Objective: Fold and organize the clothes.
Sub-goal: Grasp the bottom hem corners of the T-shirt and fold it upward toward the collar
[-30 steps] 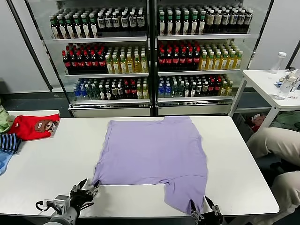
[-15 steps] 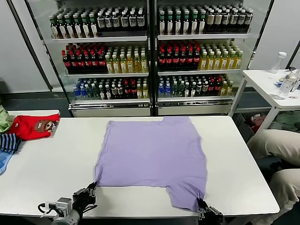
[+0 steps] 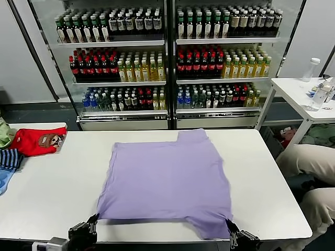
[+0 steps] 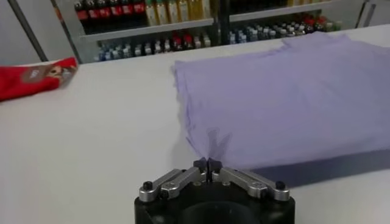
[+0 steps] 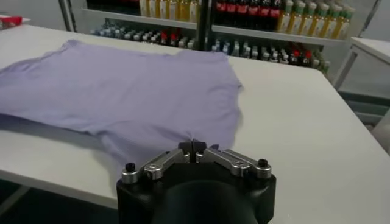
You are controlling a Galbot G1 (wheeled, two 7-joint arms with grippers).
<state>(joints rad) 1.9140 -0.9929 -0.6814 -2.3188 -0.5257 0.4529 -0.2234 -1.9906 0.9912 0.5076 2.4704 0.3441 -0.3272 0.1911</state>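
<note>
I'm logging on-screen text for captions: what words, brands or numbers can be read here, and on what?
None can be read.
Bottle labels in the cooler: too small.
Red garment: a brown cartoon print, no legible words.
Lavender T-shirt: plain side up, no text showing.

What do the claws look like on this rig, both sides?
Both match. The left claw and the right claw each have a rounded matte-black body with two silver-grey metal finger links angled in to a point, each link fixed by a black round-headed bolt. In the head view no cable loop shows beside the left claw. No markings or sleeves show.
</note>
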